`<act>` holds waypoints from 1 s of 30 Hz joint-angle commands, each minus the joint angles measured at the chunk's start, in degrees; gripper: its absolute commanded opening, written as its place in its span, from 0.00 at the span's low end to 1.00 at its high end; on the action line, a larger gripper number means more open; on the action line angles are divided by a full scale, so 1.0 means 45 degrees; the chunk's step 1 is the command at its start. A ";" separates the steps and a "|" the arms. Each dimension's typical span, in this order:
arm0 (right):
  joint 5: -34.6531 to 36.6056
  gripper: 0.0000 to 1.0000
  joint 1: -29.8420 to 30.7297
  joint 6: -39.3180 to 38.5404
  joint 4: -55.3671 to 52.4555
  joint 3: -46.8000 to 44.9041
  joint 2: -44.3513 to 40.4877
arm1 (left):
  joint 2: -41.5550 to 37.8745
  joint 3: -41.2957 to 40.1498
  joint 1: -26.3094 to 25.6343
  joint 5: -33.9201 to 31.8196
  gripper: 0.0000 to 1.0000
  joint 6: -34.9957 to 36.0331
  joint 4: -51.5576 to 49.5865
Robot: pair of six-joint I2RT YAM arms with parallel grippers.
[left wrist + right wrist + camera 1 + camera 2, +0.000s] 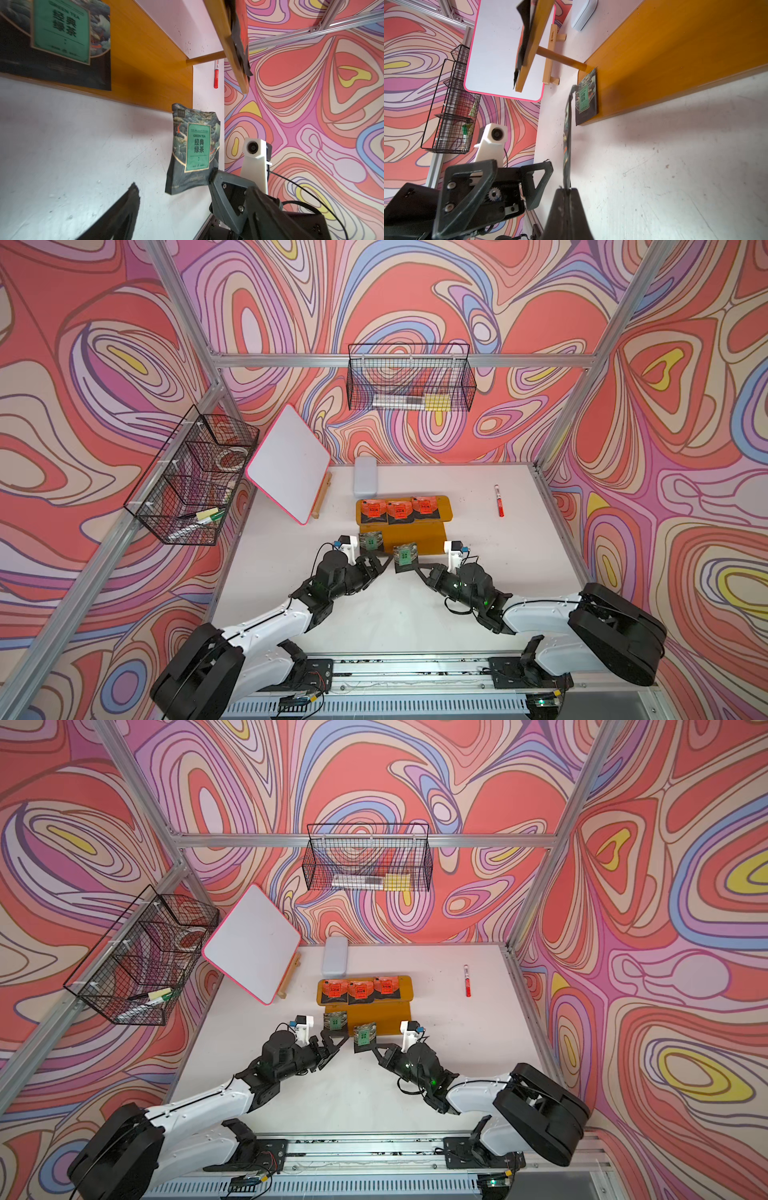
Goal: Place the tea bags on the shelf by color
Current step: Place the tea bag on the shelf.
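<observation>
Pinching green tea bag, seemingly aloft

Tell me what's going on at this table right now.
Two robot arms are sorting tea bags onto a yellow shelf. Three orange-red tea bags lie along its upper tier. One green tea bag lies on the lower tier, at the left arm's end; the left end effector beside it is open and empty. The right end effector is shut on a second green tea bag, holding it upright near the lower tier's front edge.

Both top views overhead, near-identical, wrist views low, close, sharing shelf
</observation>
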 commanded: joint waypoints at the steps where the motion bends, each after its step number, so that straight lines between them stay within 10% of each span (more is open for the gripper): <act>1: 0.0428 0.00 -0.0133 -0.0008 0.0711 0.0375 0.0516 | -0.0924 0.0355 0.0046 -0.0820 0.88 0.1155 -0.2741; 30: -0.1019 0.00 -0.1494 0.0881 0.2146 0.2025 0.4594 | -0.2947 0.0355 0.0053 -0.1264 0.88 0.1864 -0.5030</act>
